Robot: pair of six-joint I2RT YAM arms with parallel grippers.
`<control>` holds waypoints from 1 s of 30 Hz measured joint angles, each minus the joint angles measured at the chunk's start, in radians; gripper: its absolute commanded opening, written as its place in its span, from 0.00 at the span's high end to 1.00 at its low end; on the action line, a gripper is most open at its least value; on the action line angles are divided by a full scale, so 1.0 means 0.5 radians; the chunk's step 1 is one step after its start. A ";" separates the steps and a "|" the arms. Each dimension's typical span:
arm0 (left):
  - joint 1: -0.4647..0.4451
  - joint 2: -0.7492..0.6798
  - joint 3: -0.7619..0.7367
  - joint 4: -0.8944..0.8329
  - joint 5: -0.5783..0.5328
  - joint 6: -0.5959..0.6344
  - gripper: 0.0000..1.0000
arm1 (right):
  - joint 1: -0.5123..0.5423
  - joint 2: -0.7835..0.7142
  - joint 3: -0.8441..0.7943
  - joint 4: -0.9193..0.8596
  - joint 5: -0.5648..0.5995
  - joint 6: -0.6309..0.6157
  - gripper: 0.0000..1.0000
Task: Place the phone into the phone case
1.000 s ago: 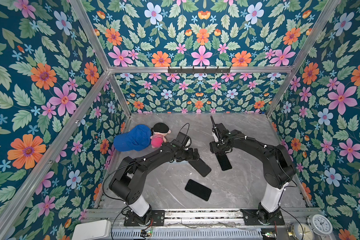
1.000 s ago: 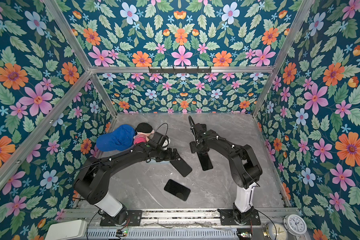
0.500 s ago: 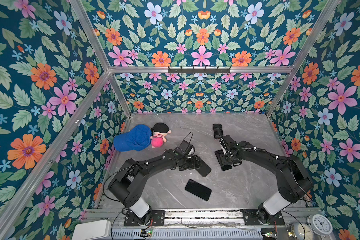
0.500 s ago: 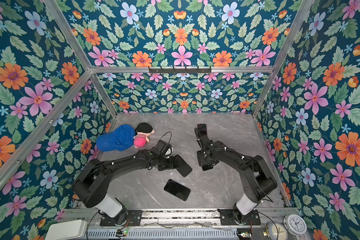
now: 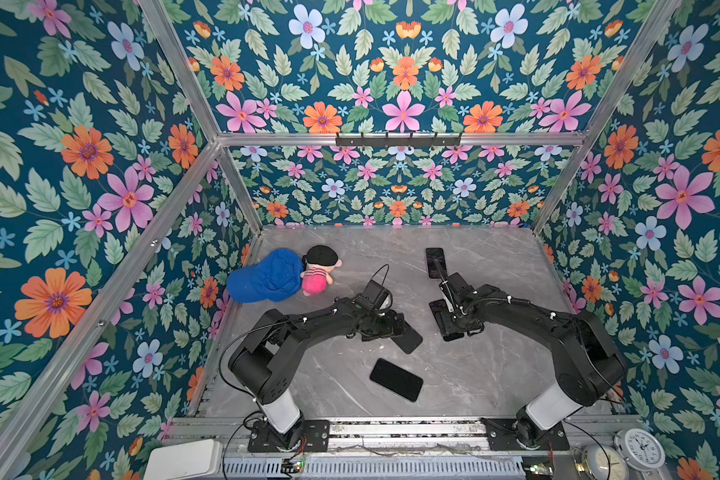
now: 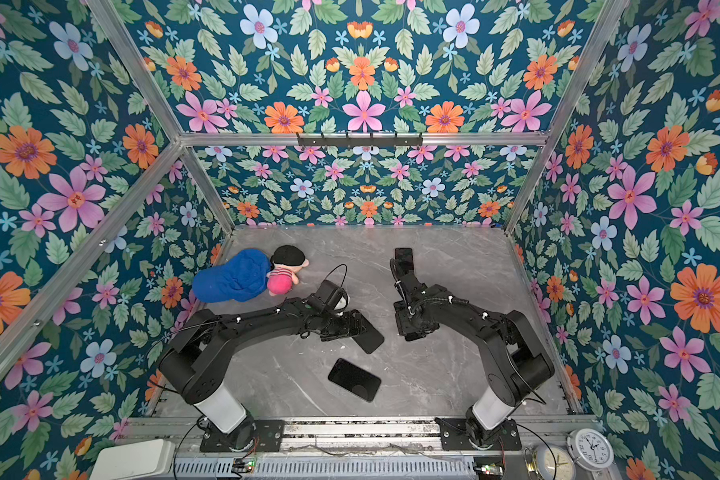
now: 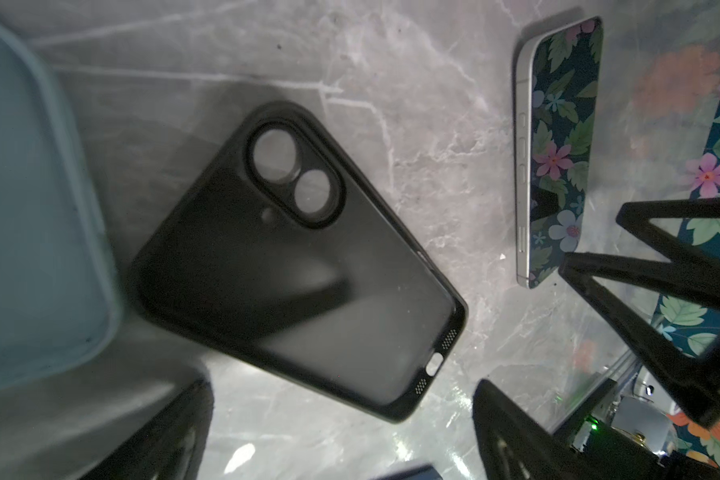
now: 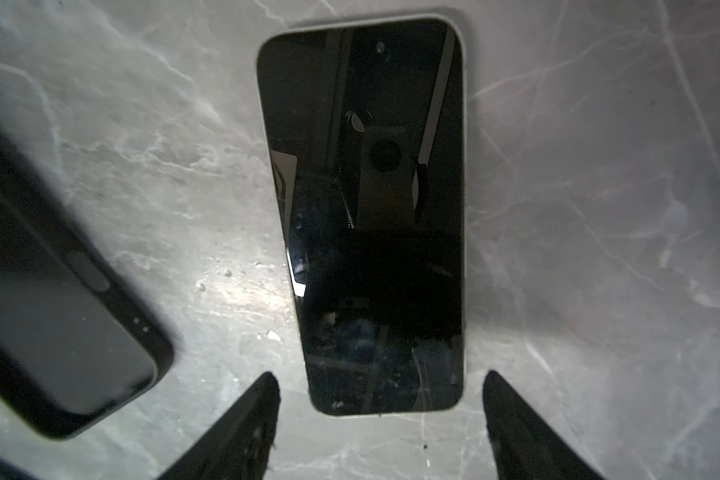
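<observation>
Flanking phone (image 8: 375,208), right gripper (image 8: 380,375) spread, case (image 7: 300,257) nearby

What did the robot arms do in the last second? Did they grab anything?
The right gripper slid toward the front and settled over a phone, its fingers opening wider. The left gripper dropped closer to the black case. Nothing was grabbed or let go. The case, the other phone near the front and the doll stayed put.
</observation>
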 measured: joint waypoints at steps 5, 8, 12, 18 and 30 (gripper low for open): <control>-0.002 0.030 0.011 0.043 0.024 0.000 0.01 | 0.001 -0.002 -0.010 -0.023 -0.001 0.043 0.21; -0.002 0.037 0.011 0.066 0.031 0.000 0.01 | 0.001 0.014 -0.010 -0.043 0.002 0.071 0.17; -0.002 0.047 0.012 0.100 0.043 -0.005 0.01 | -0.006 0.055 0.003 -0.058 0.002 0.079 0.15; -0.002 0.074 0.037 0.124 0.060 -0.014 0.01 | -0.028 0.181 0.050 -0.050 -0.012 0.084 0.14; -0.002 0.098 0.091 0.136 0.070 -0.020 0.02 | -0.036 0.285 0.117 0.011 -0.038 0.084 0.19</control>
